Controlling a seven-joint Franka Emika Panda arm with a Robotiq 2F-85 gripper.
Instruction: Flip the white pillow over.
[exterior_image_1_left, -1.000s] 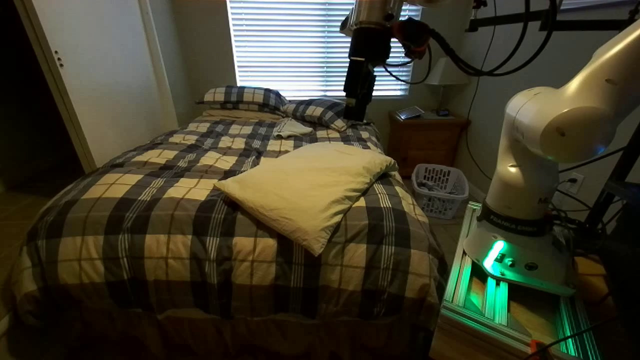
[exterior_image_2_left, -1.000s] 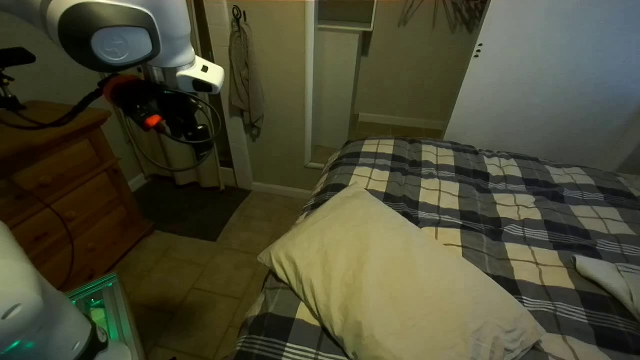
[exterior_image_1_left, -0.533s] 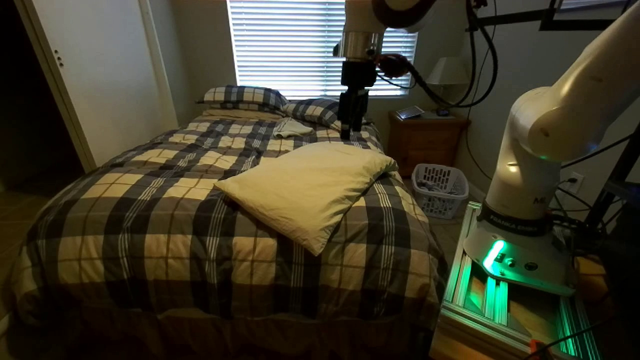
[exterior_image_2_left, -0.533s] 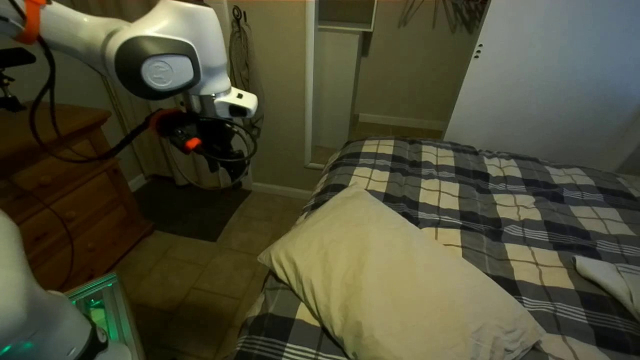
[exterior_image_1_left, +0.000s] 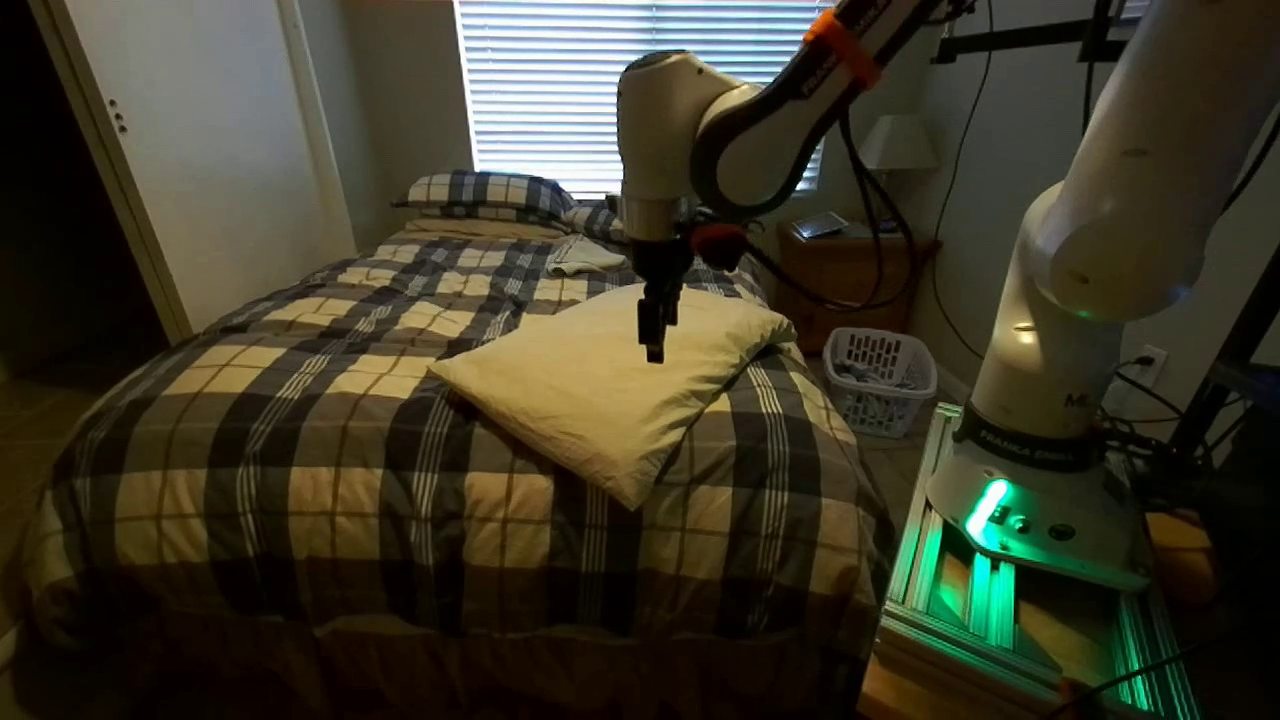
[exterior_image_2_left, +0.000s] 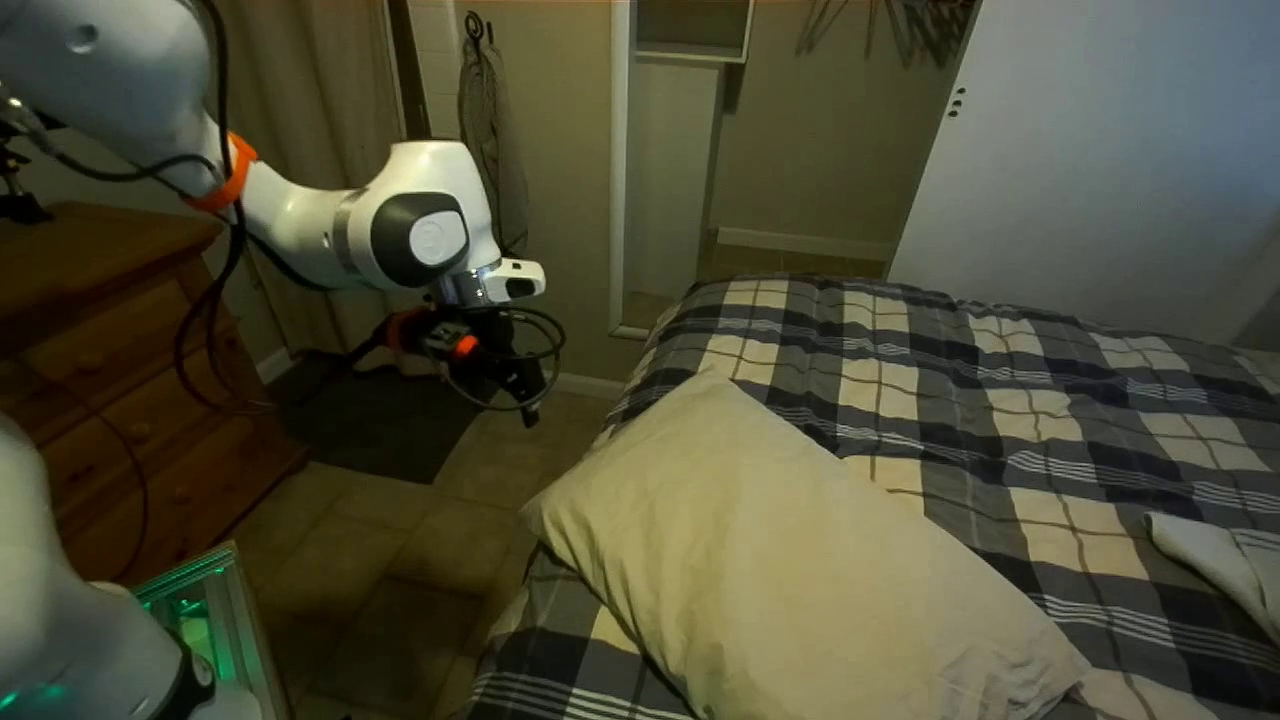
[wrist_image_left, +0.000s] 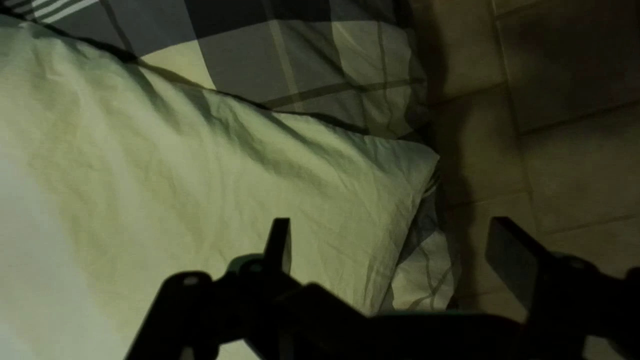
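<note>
pillow (exterior_image_1_left: 570, 390), white but yellowish in the dim light, lies flat and aslant on the checked bedspread (exterior_image_1_left: 300, 450), one corner (wrist_image_left: 417, 162) reaching the bedspread's edge with tiled floor (wrist_image_left: 575, 175) showing beyond it. its cover is plain and wrinkled, so i judge it soft, floppy and light for its size, in no danger of breaking, with enough drag in the cloth to resist slipping once pinched. the filling will likely sag away from any hold, and the plump middle looks too broad to squeeze. the gripper (wrist_image_left: 390, 225) has its jaws spread wide, holds nothing and hangs apart from the cloth; in the wrist view one finger (wrist_image_left: 278, 245) shows over the pillow, the other past its edge. that edge, close to the corner, seems the best place to bite: a deep pinch of seam with some stuffing behind it, since a shallow one could tear loose as the bulk swings over.
</note>
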